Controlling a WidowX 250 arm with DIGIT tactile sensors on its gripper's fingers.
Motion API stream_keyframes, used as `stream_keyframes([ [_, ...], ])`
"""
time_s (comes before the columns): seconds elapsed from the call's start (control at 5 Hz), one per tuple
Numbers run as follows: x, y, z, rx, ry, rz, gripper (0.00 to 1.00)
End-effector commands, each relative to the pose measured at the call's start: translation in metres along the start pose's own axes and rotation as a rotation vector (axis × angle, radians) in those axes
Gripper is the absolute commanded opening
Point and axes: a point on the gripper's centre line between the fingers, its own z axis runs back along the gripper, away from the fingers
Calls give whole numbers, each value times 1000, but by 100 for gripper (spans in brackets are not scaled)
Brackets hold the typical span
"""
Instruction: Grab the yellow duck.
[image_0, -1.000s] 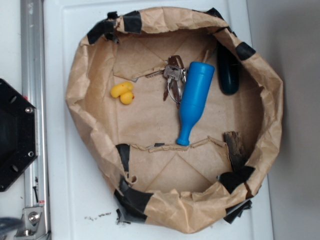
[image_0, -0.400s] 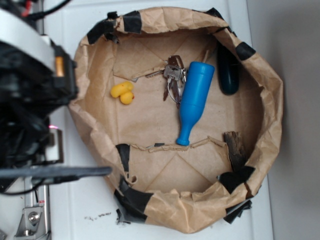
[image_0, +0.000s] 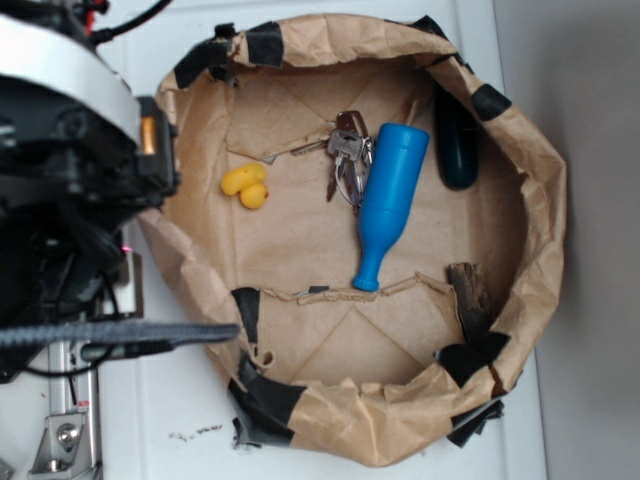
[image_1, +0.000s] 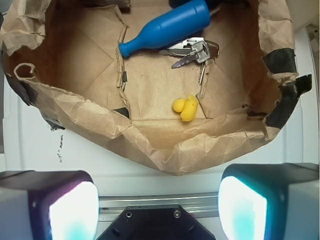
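Observation:
The yellow duck (image_0: 246, 186) lies on the brown paper floor in the left part of the paper basin (image_0: 540, 200), free of everything else. In the wrist view the yellow duck (image_1: 185, 107) sits just beyond the basin's near crumpled wall (image_1: 165, 150). My gripper (image_1: 157, 210) is open, its two pale fingertips wide apart with nothing between them. It hovers outside the basin, over the white surface and the rail, well short of the duck. In the exterior view my arm (image_0: 70, 150) fills the left side, its fingers not distinguishable.
Inside the basin lie a blue bottle-shaped object (image_0: 390, 200), a bunch of keys (image_0: 347, 160) between it and the duck, a dark oval object (image_0: 457, 140) at the far wall, and a brown scrap (image_0: 467, 290). An aluminium rail (image_1: 160, 200) and a black base plate (image_1: 155, 225) are under the gripper.
My arm has come into the exterior view from the left and shifted a little to the right, toward the basin's edge. The objects in the basin have not moved.

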Motion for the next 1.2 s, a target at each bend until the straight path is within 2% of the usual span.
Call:
stream_keyframes([
  [0.0,46,17,-4,45,-49,59,100],
  [0.2,85,24,-12,55,-59,87,100],
  [0.4,87,25,-45,90,-18,58,100],
  [0.6,75,29,-84,81,11,-11,100],
  [0.8,68,22,-103,65,15,-83,100],
  [1.0,55,25,-102,48,20,-92,100],
])
